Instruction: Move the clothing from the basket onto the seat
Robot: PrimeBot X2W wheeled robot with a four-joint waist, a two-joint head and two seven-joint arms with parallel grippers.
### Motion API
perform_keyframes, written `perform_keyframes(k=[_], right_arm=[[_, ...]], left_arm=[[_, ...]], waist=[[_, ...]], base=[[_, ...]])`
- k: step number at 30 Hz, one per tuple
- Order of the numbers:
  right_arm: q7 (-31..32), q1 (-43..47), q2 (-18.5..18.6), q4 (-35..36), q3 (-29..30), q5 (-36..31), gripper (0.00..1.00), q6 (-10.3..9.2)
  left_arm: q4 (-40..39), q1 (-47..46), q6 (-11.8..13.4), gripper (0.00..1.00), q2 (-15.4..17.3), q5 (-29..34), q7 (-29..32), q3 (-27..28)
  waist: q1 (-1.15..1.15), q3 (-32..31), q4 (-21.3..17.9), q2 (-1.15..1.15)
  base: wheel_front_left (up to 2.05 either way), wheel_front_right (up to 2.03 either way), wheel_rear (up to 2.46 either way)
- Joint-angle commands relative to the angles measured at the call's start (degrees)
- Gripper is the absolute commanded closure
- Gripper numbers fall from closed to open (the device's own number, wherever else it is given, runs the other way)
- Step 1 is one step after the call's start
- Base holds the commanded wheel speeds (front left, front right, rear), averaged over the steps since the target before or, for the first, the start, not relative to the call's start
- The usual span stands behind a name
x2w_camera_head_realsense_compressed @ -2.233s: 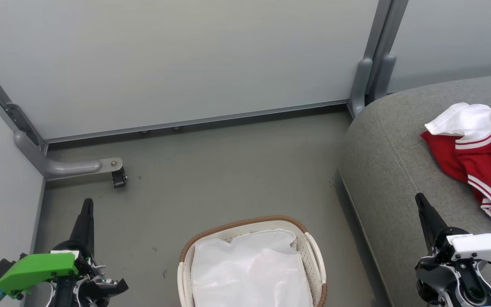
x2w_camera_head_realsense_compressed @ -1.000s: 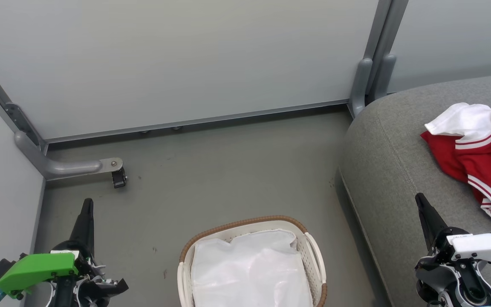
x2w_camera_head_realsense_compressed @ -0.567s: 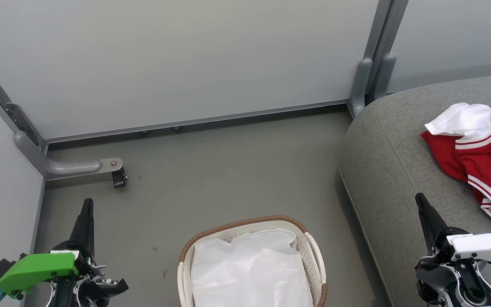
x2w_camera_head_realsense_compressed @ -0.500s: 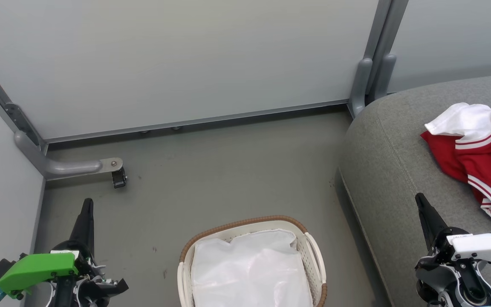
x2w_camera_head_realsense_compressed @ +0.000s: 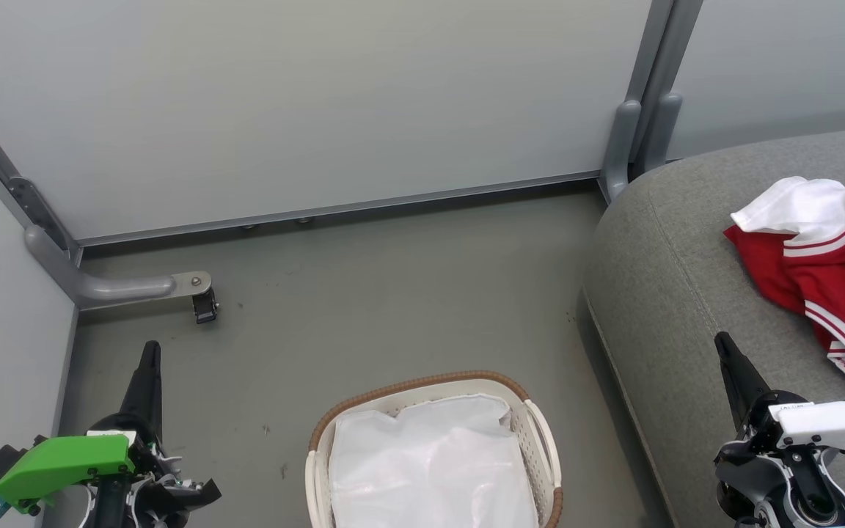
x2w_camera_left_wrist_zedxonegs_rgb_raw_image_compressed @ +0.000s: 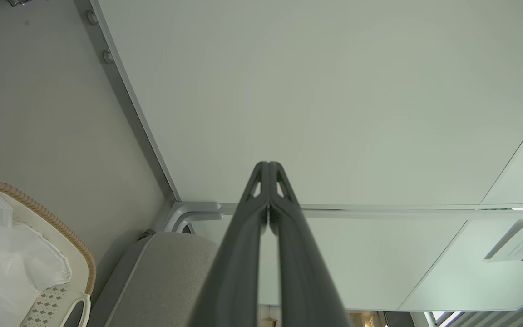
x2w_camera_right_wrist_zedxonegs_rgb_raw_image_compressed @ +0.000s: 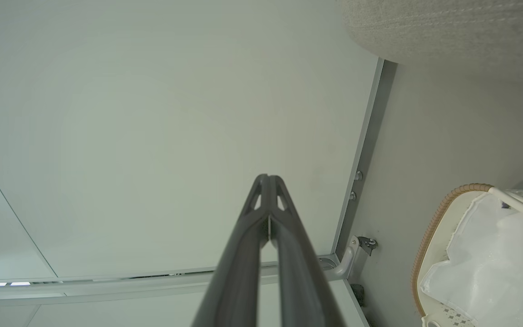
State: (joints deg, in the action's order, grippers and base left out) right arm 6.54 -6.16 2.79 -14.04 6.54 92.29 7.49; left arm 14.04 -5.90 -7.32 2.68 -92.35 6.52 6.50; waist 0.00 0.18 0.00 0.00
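The red clothing (x2w_camera_head_realsense_compressed: 833, 282) with white trim lies crumpled on the grey seat (x2w_camera_head_realsense_compressed: 686, 293) at the right edge of the head view. On the floor at bottom centre stands the white basket (x2w_camera_head_realsense_compressed: 540, 433) with its brown rim, holding only a glossy white liner. My left gripper (x2w_camera_head_realsense_compressed: 150, 350) is shut at the lower left, well left of the basket, its tips touching in the left wrist view (x2w_camera_left_wrist_zedxonegs_rgb_raw_image_compressed: 268, 164). My right gripper (x2w_camera_head_realsense_compressed: 722, 340) is shut over the seat's front edge, below the clothing, tips together in the right wrist view (x2w_camera_right_wrist_zedxonegs_rgb_raw_image_compressed: 268, 177). Neither holds anything.
Grey partition panels (x2w_camera_head_realsense_compressed: 320, 103) close off the back and left, with a metal foot and caster (x2w_camera_head_realsense_compressed: 204, 304) at left and a post base (x2w_camera_head_realsense_compressed: 639, 139) by the seat's corner. Bare grey floor (x2w_camera_head_realsense_compressed: 393, 293) lies between the basket and the panels.
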Motion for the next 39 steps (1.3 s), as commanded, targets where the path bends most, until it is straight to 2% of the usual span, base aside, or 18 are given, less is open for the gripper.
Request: perform_keyframes(k=[1,39], right_arm=[[0.2,-0.1,0.2,0.1,0.1,0.2,1.0,-0.01],[0.2,-0.1,0.2,0.1,0.1,0.2,1.0,0.0]], left_arm=[[-0.1,-0.7,-0.4,1.0,0.4,-0.2,0.2,0.1],[-0.1,-0.7,-0.4,1.0,0.4,-0.2,0.2,0.1]], waist=[[0.0,0.0,0.0,0.0],[0.0,0.0,0.0,0.0]], base=[[0.0,0.0,0.0],[0.0,0.0,0.0]])
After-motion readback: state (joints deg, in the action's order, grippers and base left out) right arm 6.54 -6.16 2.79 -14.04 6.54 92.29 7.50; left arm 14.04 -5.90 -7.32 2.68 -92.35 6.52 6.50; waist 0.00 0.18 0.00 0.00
